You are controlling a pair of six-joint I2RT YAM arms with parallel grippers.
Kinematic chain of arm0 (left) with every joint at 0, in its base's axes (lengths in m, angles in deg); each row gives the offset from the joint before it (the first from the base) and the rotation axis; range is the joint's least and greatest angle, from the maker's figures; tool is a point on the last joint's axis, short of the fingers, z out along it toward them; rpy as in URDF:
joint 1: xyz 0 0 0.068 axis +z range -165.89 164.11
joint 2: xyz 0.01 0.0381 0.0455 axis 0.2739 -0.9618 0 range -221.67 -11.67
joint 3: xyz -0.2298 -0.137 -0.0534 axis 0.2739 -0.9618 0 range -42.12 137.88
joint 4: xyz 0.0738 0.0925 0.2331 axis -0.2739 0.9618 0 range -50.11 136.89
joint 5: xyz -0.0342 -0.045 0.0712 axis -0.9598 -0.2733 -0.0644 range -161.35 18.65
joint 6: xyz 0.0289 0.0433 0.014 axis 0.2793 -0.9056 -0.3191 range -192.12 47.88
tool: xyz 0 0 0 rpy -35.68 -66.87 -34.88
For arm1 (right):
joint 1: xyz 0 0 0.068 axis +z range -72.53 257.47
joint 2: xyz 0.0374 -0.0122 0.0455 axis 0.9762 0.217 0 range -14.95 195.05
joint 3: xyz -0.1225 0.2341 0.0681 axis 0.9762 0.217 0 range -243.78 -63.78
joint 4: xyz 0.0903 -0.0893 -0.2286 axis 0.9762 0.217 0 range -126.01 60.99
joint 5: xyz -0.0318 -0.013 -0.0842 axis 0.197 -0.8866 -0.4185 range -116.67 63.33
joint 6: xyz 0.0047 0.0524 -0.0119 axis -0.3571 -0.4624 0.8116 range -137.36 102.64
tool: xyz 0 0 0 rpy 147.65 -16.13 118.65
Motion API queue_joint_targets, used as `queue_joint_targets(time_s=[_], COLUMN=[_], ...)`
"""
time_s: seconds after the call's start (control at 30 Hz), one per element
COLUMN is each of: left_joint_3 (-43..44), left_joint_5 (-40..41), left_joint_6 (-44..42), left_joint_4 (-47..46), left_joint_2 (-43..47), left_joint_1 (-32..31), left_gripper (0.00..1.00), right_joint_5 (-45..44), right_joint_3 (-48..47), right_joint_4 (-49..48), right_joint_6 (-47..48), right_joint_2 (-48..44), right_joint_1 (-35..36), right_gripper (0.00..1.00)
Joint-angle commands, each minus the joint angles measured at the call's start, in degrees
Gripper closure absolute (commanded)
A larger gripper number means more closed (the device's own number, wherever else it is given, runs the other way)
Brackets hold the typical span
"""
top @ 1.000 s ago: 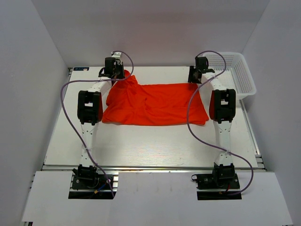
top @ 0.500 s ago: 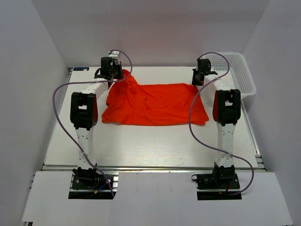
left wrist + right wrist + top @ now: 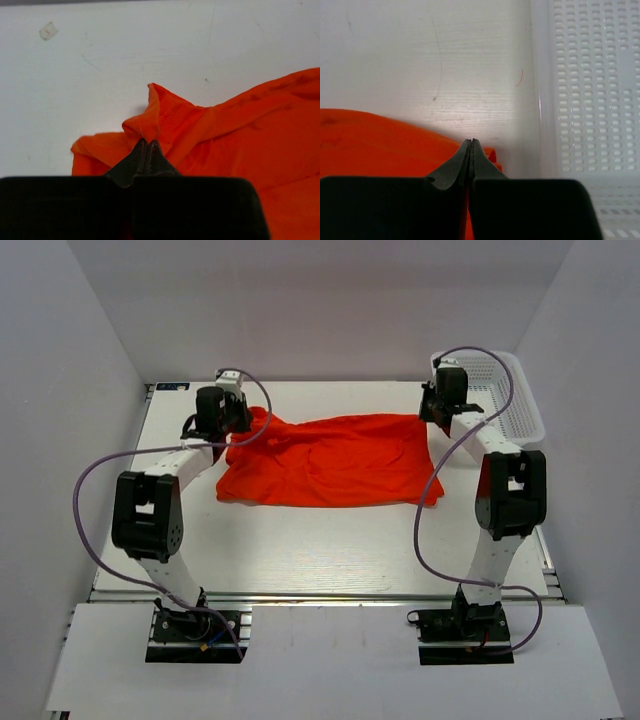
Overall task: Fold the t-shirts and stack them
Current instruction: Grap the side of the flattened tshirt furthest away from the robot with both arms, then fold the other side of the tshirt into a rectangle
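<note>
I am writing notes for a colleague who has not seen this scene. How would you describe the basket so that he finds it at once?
Look at the white table, then at its far right corner. The basket stands there, just right of the orange-red t-shirt. It alone is white plastic with walls full of small holes.

t-shirt (image 3: 330,460) on the table's (image 3: 300,540) far half, basket (image 3: 515,400) to its right at the far corner

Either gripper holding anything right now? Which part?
Both hold the t-shirt: left gripper is shut on a stitched fold at its far-left corner, right gripper on its far-right corner, beside the basket.
</note>
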Motion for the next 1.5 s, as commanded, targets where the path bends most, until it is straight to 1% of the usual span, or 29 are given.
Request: queue_joint_targets(time_s=[0.0, 0.03, 0.1, 0.13, 0.17, 0.33, 0.4, 0.43, 0.6, 0.67, 0.83, 0.87, 0.9, 0.93, 0.97, 1.0, 1.03, 1.07, 1.1, 1.13, 1.17, 1.2, 1.23, 1.37, 1.43, 1.47], left_joint_3=[-6.0, -7.4, -11.8, -14.9, -16.5, -26.1, -28.6, -30.5, -35.1, -36.0, -37.6, -37.6, -36.0, -35.4, -34.8, -34.8, -34.8, -34.8, -34.8, -34.8, -33.6, -32.2, -32.2, -25.9, -23.7, -22.0], left_joint_5=[1.6, 2.3, 4.3, 5.0, 6.7, 9.3, 9.3, 9.3, 8.7, 8.1, 7.1, 7.1, 7.1, 6.5, 6.5, 4.9, 4.9, 4.9, 6.6, 7.5, 8.0, 8.9, 8.9, 8.9, 7.6, 5.1], left_joint_6=[1.1, 1.1, 2.5, 2.5, 3.2, 5.1, 5.7, 6.2, 6.9, 8.5, 13.4, 14.2, 14.2, 15.0, 15.7, 15.7, 17.1, 17.7, 18.3, 19.6, 19.6, 20.2, 20.2, 20.2, 20.2, 19.3], left_joint_4=[-2.6, -2.6, -3.1, -3.1, -3.1, -3.9, -3.9, -3.9, -5.3, -5.3, -1.4, 2.5, 4.4, 6.3, 9.8, 10.7, 11.4, 12.6, 13.6, 14.9, 16.3, 17.1, 18.0, 20.7, 20.7, 19.9], left_joint_2=[8.1, 9.5, 12.4, 15.2, 16.7, 24.2, 26.9, 27.6, 28.7, 27.2, 24.9, 24.2, 23.5, 23.5, 23.5, 23.5, 25.3, 26.2, 27.1, 28.1, 30.2, 31.1, 31.8, 33.2, 31.5, 30.8], left_joint_1=[-0.4, -0.4, -0.4, -0.4, -0.4, -0.4, -0.4, -0.4, -0.9, -0.9, -0.9, -0.9, -0.9, -0.9, -0.9, -0.9, -0.9, -0.9, -0.9, -0.9, -0.9, -0.9, -0.9, -0.9, -0.9, -0.9], left_gripper=[1.00, 1.00, 1.00, 1.00, 1.00, 1.00, 1.00, 1.00, 1.00, 1.00, 1.00, 1.00, 0.96, 0.85, 0.71, 0.69, 0.67, 0.51, 0.36, 0.29, 0.09, 0.00, 0.00, 0.00, 0.00, 0.00], right_joint_5=[-1.3, -1.4, -2.3, -2.7, -3.1, -7.3, -7.6, -7.8, -5.4, -5.1, -6.6, -7.2, -7.5, -7.7, -7.5, -6.9, -6.7, -6.7, -6.6, -6.4, -6.0, -2.9, -1.8, 6.3, 10.1, 12.9], right_joint_3=[3.5, 5.0, 8.0, 8.8, 11.4, 15.9, 18.5, 19.7, 22.7, 24.2, 27.9, 28.2, 28.6, 29.2, 29.9, 30.2, 31.0, 31.3, 31.4, 31.7, 32.1, 32.2, 32.2, 31.4, 30.7, 29.7], right_joint_4=[-3.6, -3.7, -4.2, -4.2, -5.0, -5.1, -5.2, -6.8, -6.9, -7.1, -6.3, -6.0, -4.0, -3.8, -3.5, -3.5, -3.3, -2.6, -1.6, -1.2, -0.9, -0.8, -0.9, -1.5, -1.5, -1.5], right_joint_6=[1.1, 1.4, 1.5, 1.6, 1.6, 1.7, 1.3, 0.6, -0.3, -1.0, -3.5, -4.0, -4.7, -4.9, -5.2, -5.4, -5.8, -6.5, -6.4, -6.5, -6.5, -6.2, -6.2, -5.0, -4.5, -4.5], right_joint_2=[-4.8, -7.0, -8.4, -10.5, -11.3, -15.2, -16.4, -16.5, -16.5, -16.4, -15.8, -15.8, -16.3, -16.6, -16.9, -18.7, -19.4, -20.1, -22.1, -23.0, -24.4, -25.6, -26.5, -27.7, -27.7, -27.4], right_joint_1=[-0.1, -0.1, -0.1, -0.3, -0.2, -0.6, -0.9, -1.1, -1.7, -1.8, -2.0, -2.0, -1.8, -1.9, -2.0, -1.6, -1.8, -1.7, -1.8, -1.6, -1.4, -1.4, -1.4, -0.5, 0.5, 0.7], right_gripper=[1.00, 1.00, 1.00, 1.00, 1.00, 1.00, 1.00, 1.00, 1.00, 1.00, 1.00, 0.94, 0.84, 0.77, 0.68, 0.60, 0.55, 0.47, 0.33, 0.29, 0.25, 0.10, 0.10, 0.10, 0.10, 0.10])
